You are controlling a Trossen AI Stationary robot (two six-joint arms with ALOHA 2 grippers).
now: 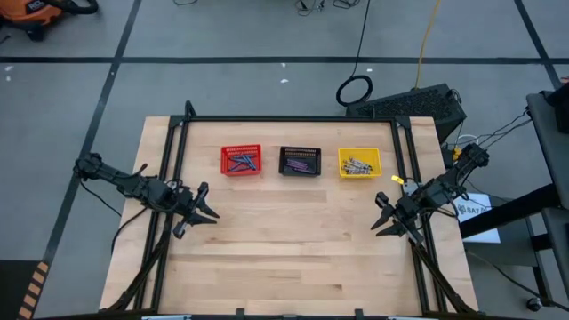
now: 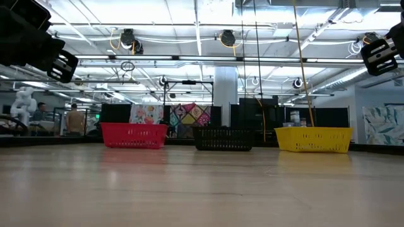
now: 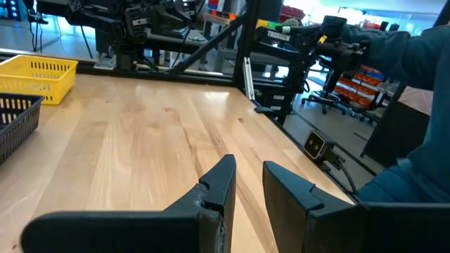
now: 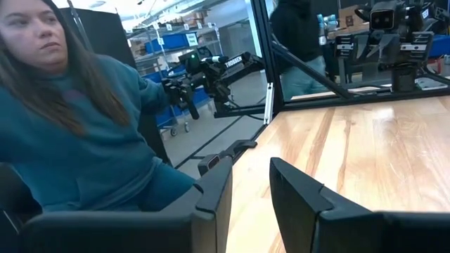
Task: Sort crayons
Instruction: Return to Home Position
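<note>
Hovering above the table (image 1: 293, 258) nearer its front than the black basket (image 1: 284, 161), the left gripper (image 1: 206, 212) and right gripper (image 1: 382, 218) hang well apart, fingers spread and empty. Purple crayons (image 1: 300, 164) lie in that basket. Blue crayons (image 1: 241, 162) fill the red basket (image 1: 224, 160) on its left-arm side, and grey crayons (image 1: 358, 165) fill the yellow basket (image 1: 341, 162) opposite. A person (image 4: 84, 140) in teal sits beside the table.

Crayons (image 1: 241, 161) — seemingly all binned.
</note>
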